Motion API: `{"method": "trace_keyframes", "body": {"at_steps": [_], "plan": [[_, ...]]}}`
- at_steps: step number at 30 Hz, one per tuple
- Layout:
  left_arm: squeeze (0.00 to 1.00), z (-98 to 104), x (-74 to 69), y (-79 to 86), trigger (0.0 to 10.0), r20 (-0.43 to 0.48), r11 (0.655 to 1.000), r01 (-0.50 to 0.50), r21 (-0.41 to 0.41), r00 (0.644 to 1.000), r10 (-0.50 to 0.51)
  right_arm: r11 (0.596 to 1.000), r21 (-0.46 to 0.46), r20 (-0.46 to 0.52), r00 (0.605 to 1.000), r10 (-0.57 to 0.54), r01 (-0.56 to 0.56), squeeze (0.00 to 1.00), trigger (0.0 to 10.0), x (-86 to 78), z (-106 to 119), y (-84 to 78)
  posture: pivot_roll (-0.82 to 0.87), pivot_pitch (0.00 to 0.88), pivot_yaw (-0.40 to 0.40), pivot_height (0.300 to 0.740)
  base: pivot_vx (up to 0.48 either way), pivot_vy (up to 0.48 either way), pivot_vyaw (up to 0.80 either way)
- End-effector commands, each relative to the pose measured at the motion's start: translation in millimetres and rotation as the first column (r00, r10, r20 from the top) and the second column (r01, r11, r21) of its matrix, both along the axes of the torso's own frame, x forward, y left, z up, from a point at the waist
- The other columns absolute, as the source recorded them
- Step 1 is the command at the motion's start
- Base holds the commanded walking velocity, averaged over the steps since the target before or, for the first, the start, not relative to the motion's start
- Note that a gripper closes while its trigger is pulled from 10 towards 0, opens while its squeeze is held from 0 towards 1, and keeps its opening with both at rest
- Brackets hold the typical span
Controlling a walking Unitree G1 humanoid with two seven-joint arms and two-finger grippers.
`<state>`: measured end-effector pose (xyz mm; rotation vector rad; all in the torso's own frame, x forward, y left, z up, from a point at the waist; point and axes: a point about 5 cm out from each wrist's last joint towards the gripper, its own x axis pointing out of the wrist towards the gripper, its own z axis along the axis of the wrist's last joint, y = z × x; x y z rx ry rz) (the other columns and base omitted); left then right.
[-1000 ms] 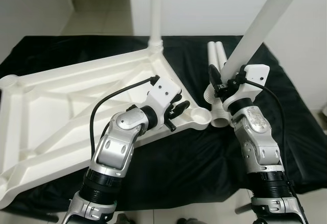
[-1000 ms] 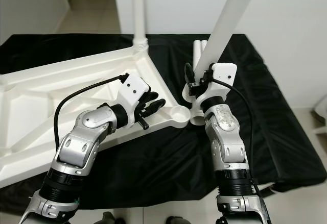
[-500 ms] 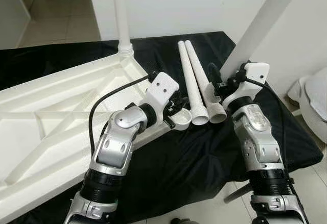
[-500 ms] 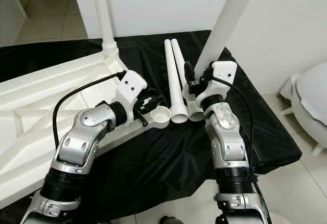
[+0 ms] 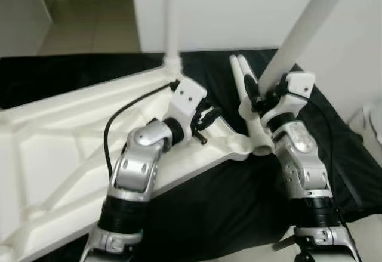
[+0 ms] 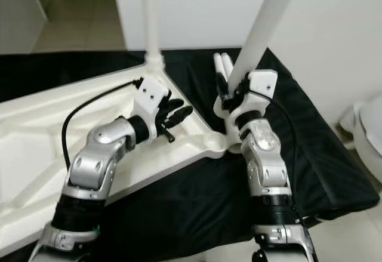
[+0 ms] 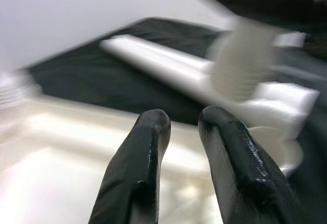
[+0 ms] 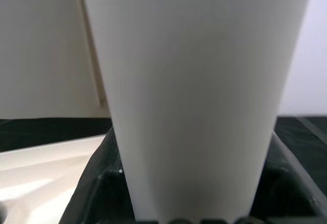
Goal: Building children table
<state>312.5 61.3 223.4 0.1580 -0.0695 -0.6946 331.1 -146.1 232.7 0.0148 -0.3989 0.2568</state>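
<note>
**Fourth leg nearing the corner socket**

From the head cameras, I saw the whole scene swing between frames; that was my camera turning, not the parts sliding. What did change was the held leg: half a second before, the long white plastic table leg in the right tool had its lower end above the two spare legs, and now it sat higher, just beside the round corner socket of the upturned white plastic tabletop. I judged that as lining up for insertion, not yet seated. The right tool was clamped on that leg. The left tool hung over the tabletop's rim near the same corner, its black fingers gripping nothing.

My count: one tabletop on the black-draped surface, one leg already standing in the far corner, one leg in hand, and two loose white legs lying side by side.

In the left wrist camera, badly blurred, the two fingers stood slightly parted with an empty gap, the tabletop below and the loose legs beyond.

In the right wrist camera, the held leg ran straight up from the tool, the tabletop's edge to one side.
</note>
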Motion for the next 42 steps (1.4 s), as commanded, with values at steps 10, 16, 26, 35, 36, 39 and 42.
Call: {"method": "trace_keyframes", "body": {"at_steps": [10, 16, 26, 35, 36, 39, 42], "plan": [[0.0, 1.6, 0.9, -1.6, 10.0, 0.057, 0.994, -0.111, 0.017, 0.992, 0.11, 1.0, -0.007, 0.014, 0.999, -0.031, 0.031, 0.0, 10.0, 1.8, 2.3, -10.0, -0.01, 0.055, -0.011, 0.74, 0.0, 0.0, 0.0], [0.0, 1.0, -0.8, -3.0, 10.0, 0.065, 0.996, -0.083, 0.041, 0.995, 0.08, 0.999, -0.004, 0.011, 0.999, -0.034, 0.034, 0.0, 10.0, 3.3, 1.3, -10.1, 0.0, 0.057, -0.008, 0.74, 0.0, 0.0, 0.0], [0.0, 1.4, -1.1, -4.3, 10.0, 0.062, 0.996, -0.077, 0.043, 0.995, 0.074, 0.999, 0.004, 0.011, 0.999, -0.038, 0.038, 0.0, 10.0, 4.1, 0.9, -9.7, 0.0, 0.057, -0.002, 0.74, 0.0, -0.197, 0.0], [0.0, 1.4, -2.2, -6.0, 10.0, 0.07, 0.997, -0.052, 0.055, 0.996, 0.048, 0.999, 0.005, -0.005, 0.999, -0.048, 0.048, 0.0, 10.0, 5.0, -1.9, -11.6, 0.0, 0.066, 0.001, 0.74, 0.0, 0.0, 0.0], [0.0, 1.0, -2.3, -6.2, 10.0, 0.07, 0.997, -0.049, 0.06, 0.996, 0.045, 0.999, 0.006, -0.009, 0.999, -0.052, 0.052, 0.0, 10.0, 5.5, -2.3, -11.9, 0.0, 0.068, 0.003, 0.74, 0.0, 0.0, 0.0], [0.0, 0.0, -2.9, -7.0, 10.0, 0.067, 0.997, -0.037, 0.069, 0.997, 0.032, 0.999, 0.011, -0.031, 0.998, -0.052, 0.053, 0.0, 10.0, 6.6, -4.0, -11.7, 0.01, 0.069, 0.005, 0.74, 0.0, 0.0, 0.0], [0.0, -2.2, -3.5, -7.9, 10.0, 0.048, 0.996, -0.015, 0.084, 0.999, 0.011, 0.999, 0.01, -0.056, 0.997, -0.05, 0.051, 0.0, 10.0, 8.3, -6.1, -10.1, 0.0, 0.073, 0.011, 0.74, 0.0, 0.0, 0.0]]}}
